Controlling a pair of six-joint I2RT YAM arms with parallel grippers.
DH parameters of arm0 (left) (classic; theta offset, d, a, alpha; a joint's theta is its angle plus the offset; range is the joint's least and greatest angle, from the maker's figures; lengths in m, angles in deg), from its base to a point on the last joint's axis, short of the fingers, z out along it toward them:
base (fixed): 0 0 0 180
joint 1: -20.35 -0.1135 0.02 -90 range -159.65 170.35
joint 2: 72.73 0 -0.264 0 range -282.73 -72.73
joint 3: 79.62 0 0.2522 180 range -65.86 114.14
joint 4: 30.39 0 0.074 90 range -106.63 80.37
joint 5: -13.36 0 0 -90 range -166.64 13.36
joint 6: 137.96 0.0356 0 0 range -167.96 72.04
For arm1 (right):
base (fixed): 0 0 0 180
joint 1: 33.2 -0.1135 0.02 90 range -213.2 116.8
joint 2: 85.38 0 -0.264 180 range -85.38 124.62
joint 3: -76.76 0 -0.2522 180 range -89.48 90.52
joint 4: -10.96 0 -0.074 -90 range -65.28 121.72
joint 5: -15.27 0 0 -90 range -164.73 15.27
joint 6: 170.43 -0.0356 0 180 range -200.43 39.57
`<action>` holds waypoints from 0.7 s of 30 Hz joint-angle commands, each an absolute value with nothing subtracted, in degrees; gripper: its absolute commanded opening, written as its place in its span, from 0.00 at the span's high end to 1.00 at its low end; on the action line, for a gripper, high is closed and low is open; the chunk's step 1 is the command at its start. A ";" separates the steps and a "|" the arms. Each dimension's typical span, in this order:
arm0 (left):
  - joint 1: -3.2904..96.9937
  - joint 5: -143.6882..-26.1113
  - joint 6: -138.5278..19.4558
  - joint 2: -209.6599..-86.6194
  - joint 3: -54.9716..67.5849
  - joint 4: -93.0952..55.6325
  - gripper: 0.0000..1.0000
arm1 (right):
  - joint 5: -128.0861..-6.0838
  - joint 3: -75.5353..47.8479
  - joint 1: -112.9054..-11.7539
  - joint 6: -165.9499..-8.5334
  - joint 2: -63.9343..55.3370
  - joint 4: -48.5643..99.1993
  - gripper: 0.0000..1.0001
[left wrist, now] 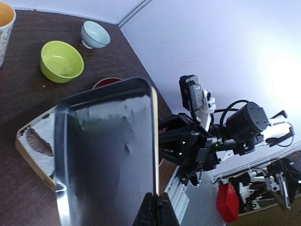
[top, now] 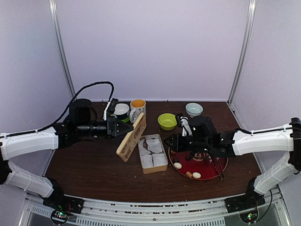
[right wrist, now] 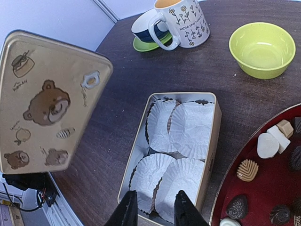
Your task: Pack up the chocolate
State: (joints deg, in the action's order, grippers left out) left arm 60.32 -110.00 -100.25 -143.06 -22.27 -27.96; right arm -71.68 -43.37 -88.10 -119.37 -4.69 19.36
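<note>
Several chocolates [top: 178,165] lie on a red plate [top: 207,168] at the right; the right wrist view shows a white one [right wrist: 267,145], a tan one [right wrist: 247,169] and a dark one [right wrist: 236,206]. The open tin [top: 155,170] beside the plate holds white paper cups [right wrist: 188,127] and no chocolate. My left gripper [top: 120,128] is shut on the edge of the bear-picture tin lid [top: 131,137], holding it tilted on edge left of the tin; its shiny inside [left wrist: 103,146] faces the left wrist camera. My right gripper [right wrist: 151,202] is open and empty above the tin's near end.
A flowered mug [top: 138,109], a cup on a green saucer [top: 122,111], a lime bowl [top: 167,121] and a pale blue bowl [top: 194,109] stand along the back. The right arm hangs over the plate's left part.
</note>
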 commanded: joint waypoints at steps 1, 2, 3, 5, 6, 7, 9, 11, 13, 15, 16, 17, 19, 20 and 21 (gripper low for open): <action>60.43 -97.82 -87.27 -139.81 -14.74 -4.77 1.00 | -74.35 -43.68 -88.38 -117.89 -5.94 19.21 0.73; 60.49 -94.61 -85.06 -139.44 -13.31 -0.57 1.00 | -74.41 -43.42 -88.33 -117.61 -5.82 19.53 0.73; 60.44 -91.94 -83.39 -139.27 -12.10 3.22 1.00 | -74.57 -43.20 -88.39 -117.36 -5.70 19.99 0.73; 60.44 -84.05 -80.23 -139.49 -10.11 9.43 1.00 | -74.95 -42.71 -88.39 -116.98 -5.57 21.02 0.73; 60.43 -80.90 -78.61 -140.00 -9.15 12.15 1.00 | -75.36 -42.55 -88.40 -116.69 -5.57 21.48 0.73; 60.43 -78.27 -77.46 -140.62 -8.33 14.45 1.00 | -75.83 -42.44 -88.40 -116.46 -5.74 21.93 0.73; 60.43 -72.72 -76.04 -142.21 -7.19 18.35 1.00 | -77.07 -42.51 -88.40 -116.00 -6.30 22.85 0.73; 60.43 -67.40 -75.48 -144.16 -6.47 20.54 1.00 | -78.81 -42.61 -88.37 -115.52 -7.13 23.88 0.72; 60.43 -63.42 -75.23 -146.46 -5.93 21.86 1.00 | -80.74 -42.40 -88.31 -114.88 -7.75 25.67 0.72; 60.43 -60.91 -75.12 -148.93 -5.75 22.10 1.00 | -82.41 -42.13 -88.27 -114.26 -8.30 27.74 0.71; 60.39 -60.34 -75.01 -150.57 -5.73 22.02 1.00 | -83.35 -41.99 -88.25 -113.79 -8.61 28.88 0.71; 60.38 -59.80 -74.83 -151.93 -5.73 21.51 1.00 | -84.19 -41.85 -88.29 -113.41 -8.83 30.02 0.70; 60.34 -59.44 -74.65 -154.72 -5.77 20.27 1.00 | -86.07 -41.61 -88.18 -113.03 -9.27 32.42 0.70; 60.25 -59.51 -74.64 -156.14 -5.70 19.69 1.00 | -86.94 -41.50 -88.14 -113.02 -9.64 33.65 0.70; 60.25 -59.25 -74.86 -157.36 -5.72 19.22 1.00 | -87.62 -41.56 -88.09 -113.13 -10.11 34.93 0.70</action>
State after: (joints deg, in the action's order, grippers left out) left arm 60.43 -63.71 -76.34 -153.79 -7.32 20.65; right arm -81.82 -42.91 -88.10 -114.56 -8.13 28.65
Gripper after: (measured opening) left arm 0.008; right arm 0.301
